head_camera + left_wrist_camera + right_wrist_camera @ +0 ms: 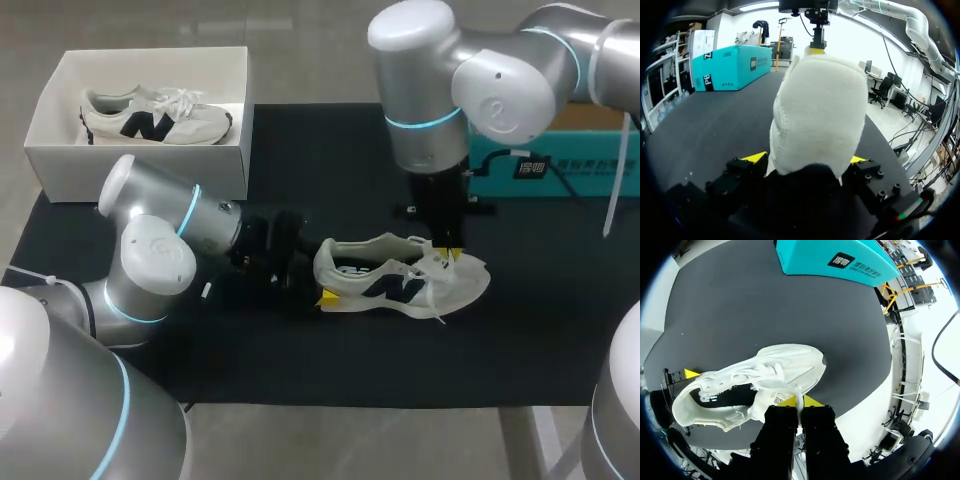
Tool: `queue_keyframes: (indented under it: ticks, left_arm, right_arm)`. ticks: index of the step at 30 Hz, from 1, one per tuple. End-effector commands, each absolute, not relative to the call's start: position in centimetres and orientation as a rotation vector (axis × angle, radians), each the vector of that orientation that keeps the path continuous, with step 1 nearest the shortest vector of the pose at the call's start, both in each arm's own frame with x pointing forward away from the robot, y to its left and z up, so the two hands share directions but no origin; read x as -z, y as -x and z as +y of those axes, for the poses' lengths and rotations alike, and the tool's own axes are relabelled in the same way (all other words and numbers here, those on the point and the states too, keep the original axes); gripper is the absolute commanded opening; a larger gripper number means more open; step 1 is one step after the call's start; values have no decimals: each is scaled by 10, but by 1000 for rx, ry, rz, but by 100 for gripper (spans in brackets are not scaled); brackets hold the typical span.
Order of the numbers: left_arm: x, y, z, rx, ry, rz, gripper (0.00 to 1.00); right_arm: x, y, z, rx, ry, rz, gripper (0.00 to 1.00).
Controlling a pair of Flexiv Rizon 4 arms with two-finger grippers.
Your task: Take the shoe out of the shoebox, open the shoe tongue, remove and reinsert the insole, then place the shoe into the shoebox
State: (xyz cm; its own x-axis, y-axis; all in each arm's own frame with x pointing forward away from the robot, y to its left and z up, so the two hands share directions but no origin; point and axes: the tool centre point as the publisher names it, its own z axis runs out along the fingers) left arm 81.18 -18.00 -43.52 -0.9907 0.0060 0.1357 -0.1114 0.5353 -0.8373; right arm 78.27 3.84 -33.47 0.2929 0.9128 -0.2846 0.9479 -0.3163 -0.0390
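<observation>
Shoe (400, 280) on the black mat (300, 370), held at both ends. Left gripper (806, 159): jaws clenched on the heel, which fills the gap between the yellow tips. Right gripper (799, 401): jaws nearly together, pinching a thin white strip at the shoe's laced top, with the toe just ahead of them. Shoebox (130, 170) well apart from both.
</observation>
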Motion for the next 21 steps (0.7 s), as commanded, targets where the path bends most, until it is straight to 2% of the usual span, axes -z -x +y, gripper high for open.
queue_keyframes:
  ticks: [1, 14, 15, 16, 17, 18, 21]
  left_arm:
    - [442, -815, -183, -1451, -92, -2645, 0]
    - [442, -815, -183, -1451, -92, -2645, 0]
    - [442, -815, -183, -1451, -92, -2645, 0]
    - [442, -815, -183, -1451, -92, -2645, 0]
    - [442, -815, -183, -1451, -92, -2645, 0]
    - [442, -815, -183, -1451, -92, -2645, 0]
    - [442, -815, -183, -1451, -92, -2645, 0]
  right_arm:
    - [341, -780, 24, 396, -2436, 1731, 0]
    - [357, -773, 7, 437, -2491, 1699, 0]
    - [357, -772, 7, 435, -2492, 1700, 9]
    - [357, -772, 8, 435, -2492, 1702, 24]
    - [356, -772, 8, 436, -2492, 1703, 47]
    - [355, -772, 9, 435, -2492, 1703, 98]
    - [350, -772, 8, 416, -2498, 1696, 100]
